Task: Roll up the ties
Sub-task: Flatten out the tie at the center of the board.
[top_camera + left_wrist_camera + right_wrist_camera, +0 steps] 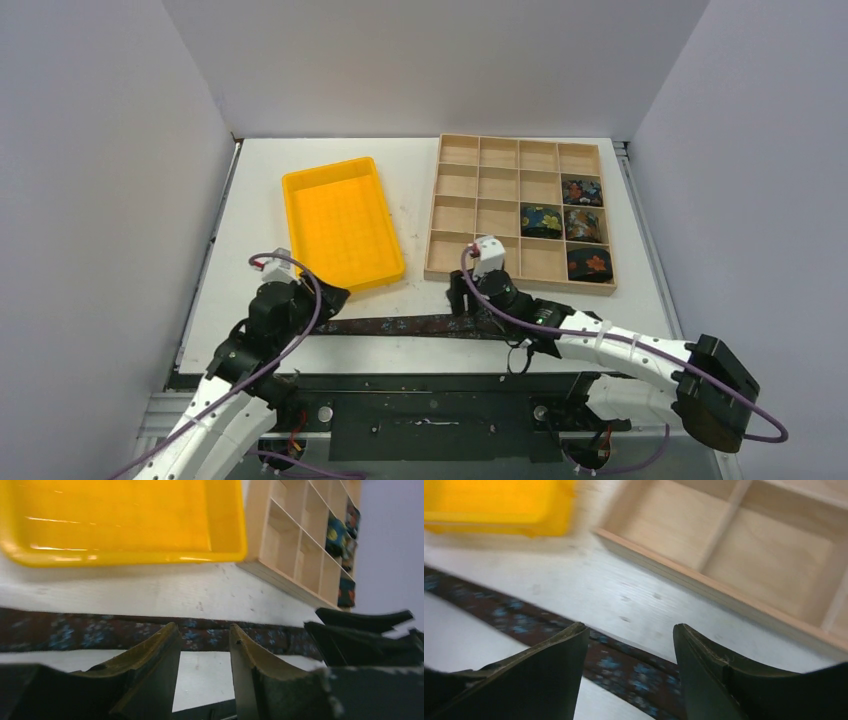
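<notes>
Bright even light; blurred wrist views (motion)

Two grippers: left gripper (202,630) and right gripper (629,630). Five ties: one flat strip (420,326) just beyond both pairs of fingertips, and four coils (541,220) well past the right gripper's. One bin (343,222) and one tray (498,152) of sixteen cells lie farther out.

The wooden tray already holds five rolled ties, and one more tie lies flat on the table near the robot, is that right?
Not quite. The wooden tray holds four rolled ties, not five: the top external view shows three down its right-hand column and one in the cell beside the middle of them. The rest is right: one more tie lies flat on the table near the robot.
</notes>
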